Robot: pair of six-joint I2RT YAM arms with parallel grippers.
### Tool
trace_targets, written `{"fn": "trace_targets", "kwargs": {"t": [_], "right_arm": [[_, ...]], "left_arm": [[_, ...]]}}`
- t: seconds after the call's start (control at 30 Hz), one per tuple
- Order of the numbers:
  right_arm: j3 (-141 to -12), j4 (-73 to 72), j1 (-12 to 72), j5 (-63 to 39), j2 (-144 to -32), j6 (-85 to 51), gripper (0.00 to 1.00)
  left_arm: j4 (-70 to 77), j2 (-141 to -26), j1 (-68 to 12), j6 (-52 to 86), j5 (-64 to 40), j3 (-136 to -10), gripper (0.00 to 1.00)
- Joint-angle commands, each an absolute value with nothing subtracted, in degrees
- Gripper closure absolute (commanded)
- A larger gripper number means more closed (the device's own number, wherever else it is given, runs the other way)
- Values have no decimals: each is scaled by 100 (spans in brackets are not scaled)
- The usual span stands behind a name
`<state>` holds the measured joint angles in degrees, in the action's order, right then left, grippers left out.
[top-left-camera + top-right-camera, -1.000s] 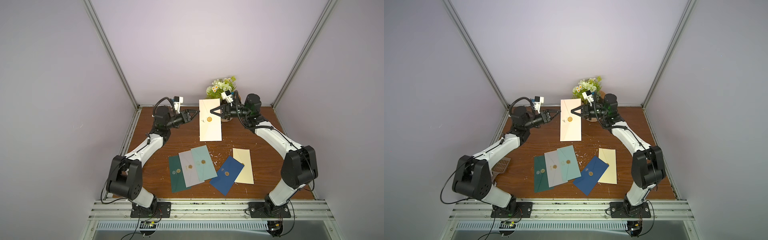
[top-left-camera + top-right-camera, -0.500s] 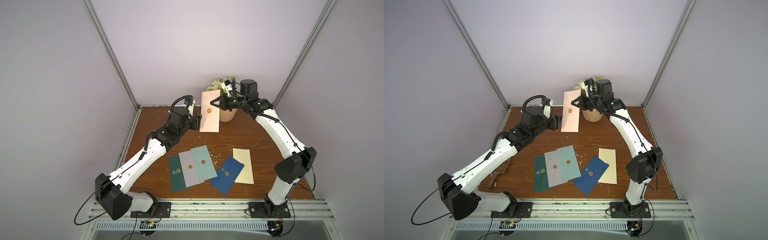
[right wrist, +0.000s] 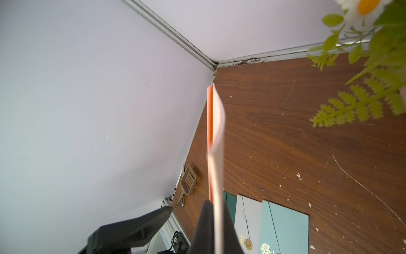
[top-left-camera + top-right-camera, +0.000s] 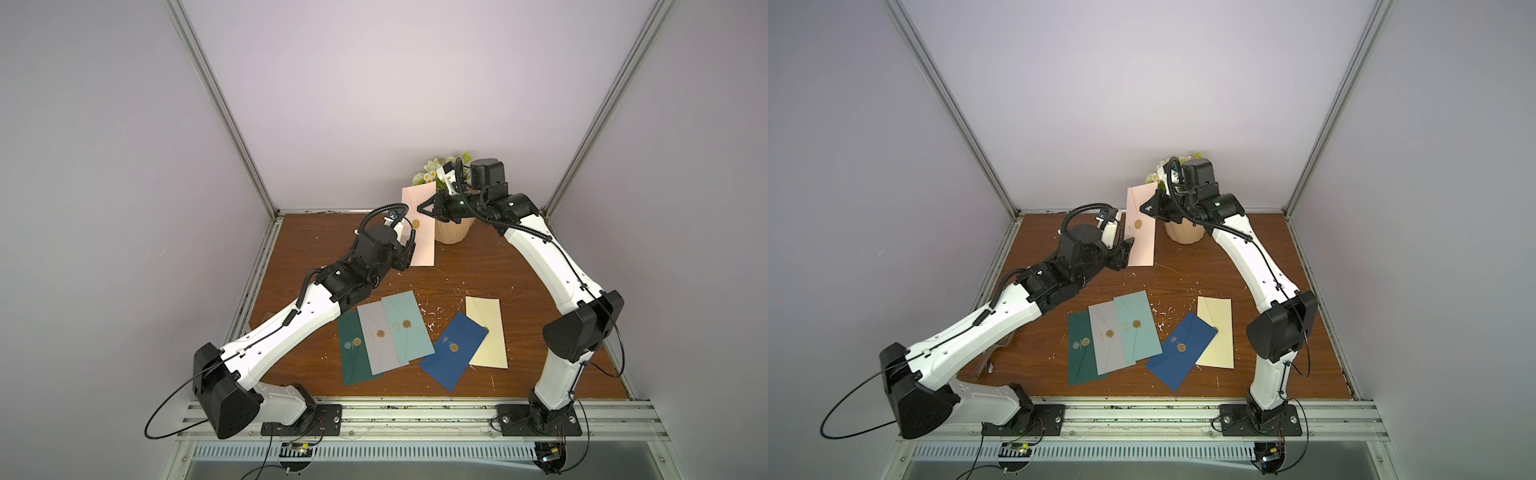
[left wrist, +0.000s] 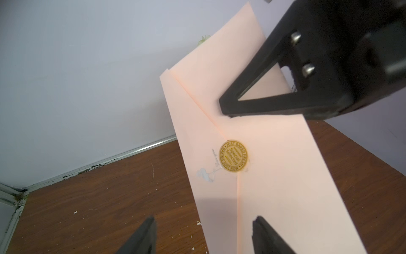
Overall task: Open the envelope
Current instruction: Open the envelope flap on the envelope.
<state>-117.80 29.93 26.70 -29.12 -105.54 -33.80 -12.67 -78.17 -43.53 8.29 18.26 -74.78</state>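
Pink envelope (image 4: 419,232) upright, edge hidden behind left arm (image 4: 365,253) | right tool (image 4: 420,209) clamps it | left tool (image 5: 204,220) spread, fingers (image 5: 142,237) cropped

worktop (image 4: 316,232): brown wood grain, scratched, walled on three sides
green envelope (image 4: 353,357): flat, near the front, leftmost of a fanned row of three
grey envelope (image 4: 376,340): lies over the green one's right edge
teal envelope (image 4: 409,328): lies over the grey one's right edge
blue envelope (image 4: 453,351): flat, skewed, just right of the fan, apart from it
cream envelope (image 4: 488,332): flat, its left side under the blue one's corner
seals: a round gold one on each of green, grey, teal and blue
pot (image 4: 451,232): pale, with flowers, upright at the back wall
scoop (image 3: 187,180): small, brown, at the left edge
scraps (image 4: 432,309): white flecks scattered mid-worktop
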Motion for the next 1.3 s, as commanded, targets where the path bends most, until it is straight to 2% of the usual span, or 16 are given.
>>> {"fn": "trace_targets", "kwargs": {"t": [0.0, 0.2, 0.5, 1.1, 1.27], "right_arm": [[-12042, 3062, 2716, -2772, -10505, -3278, 100], [-12196, 3118, 2751, -2775, -10555, -3287, 100], [-12487, 3260, 2786, -2845, -10695, -3297, 100], [-12667, 3215, 2944, -2909, -10828, -3409, 100], [-12690, 3217, 2944, -2909, -10819, -3393, 100]], "left_arm": [[-1189, -7958, -4469, 772, 1924, -7520, 29], [-1182, -8167, -4594, 809, 2186, -7608, 29], [-1229, -8368, -4694, 934, 3503, -7856, 30], [-1345, -8655, -4712, 1458, 4506, -8190, 29], [-1623, -8787, -4714, 1712, 4808, -8383, 33]]}}
